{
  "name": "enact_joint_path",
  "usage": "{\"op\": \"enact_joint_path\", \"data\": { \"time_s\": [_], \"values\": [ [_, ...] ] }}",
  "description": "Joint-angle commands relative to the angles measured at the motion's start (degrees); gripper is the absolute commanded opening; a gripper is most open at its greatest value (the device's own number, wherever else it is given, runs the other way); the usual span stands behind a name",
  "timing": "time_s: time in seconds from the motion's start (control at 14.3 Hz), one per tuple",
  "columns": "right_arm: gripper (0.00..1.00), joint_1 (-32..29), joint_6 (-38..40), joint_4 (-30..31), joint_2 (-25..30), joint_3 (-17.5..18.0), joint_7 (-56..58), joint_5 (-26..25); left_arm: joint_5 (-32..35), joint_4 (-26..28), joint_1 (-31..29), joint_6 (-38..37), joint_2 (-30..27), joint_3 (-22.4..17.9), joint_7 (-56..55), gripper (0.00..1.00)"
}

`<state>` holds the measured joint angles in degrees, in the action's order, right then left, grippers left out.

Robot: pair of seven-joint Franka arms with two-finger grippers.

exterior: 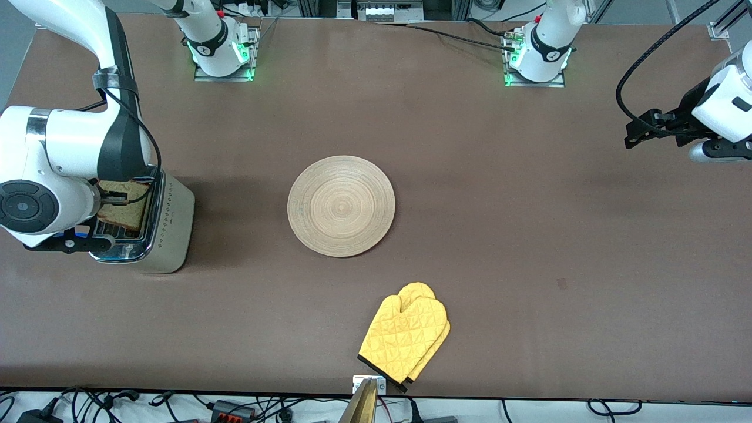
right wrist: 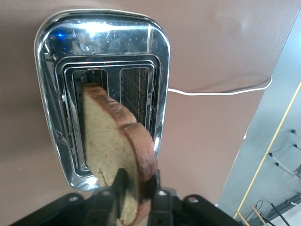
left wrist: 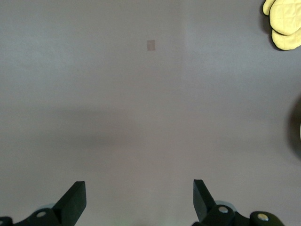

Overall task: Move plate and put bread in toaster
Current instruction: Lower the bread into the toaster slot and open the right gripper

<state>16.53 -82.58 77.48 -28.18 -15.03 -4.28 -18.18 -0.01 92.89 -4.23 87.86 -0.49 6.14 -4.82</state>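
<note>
- Right wrist view, bottom centre: the right gripper (right wrist: 136, 197) has its fingers (right wrist: 116, 190) narrowly set against the bread (right wrist: 117, 155), whose lower end sits in a slot of the toaster (right wrist: 101, 61).
- Risk: the tilted slice could catch on the slot edge once released.
- Left gripper (left wrist: 139, 200) waits wide open, empty.
- Plate (exterior: 341, 205) lies mid-frame in the front view.
</note>
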Motion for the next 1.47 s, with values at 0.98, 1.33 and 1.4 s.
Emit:
{"op": "enact_joint_path", "data": {
  "time_s": [0.98, 1.33, 1.4],
  "values": [
    [1.00, -3.00, -0.13, -10.24, 3.04, -0.26, -0.83, 17.20, -2.54, -1.22, -0.42, -3.66, 0.05, 0.01, 7.80, 1.00],
    [1.00, -3.35, -1.79, -10.25, 4.18, 0.00, -0.37, 21.35, -2.54, -1.22, -0.42, -4.01, 0.05, -0.16, 7.72, 1.00],
    [1.00, -3.43, -1.97, -10.25, 4.18, -0.26, -0.38, 21.52, -2.54, -1.22, -0.42, -4.01, 0.05, -0.16, 7.72, 1.00]
  ]
}}
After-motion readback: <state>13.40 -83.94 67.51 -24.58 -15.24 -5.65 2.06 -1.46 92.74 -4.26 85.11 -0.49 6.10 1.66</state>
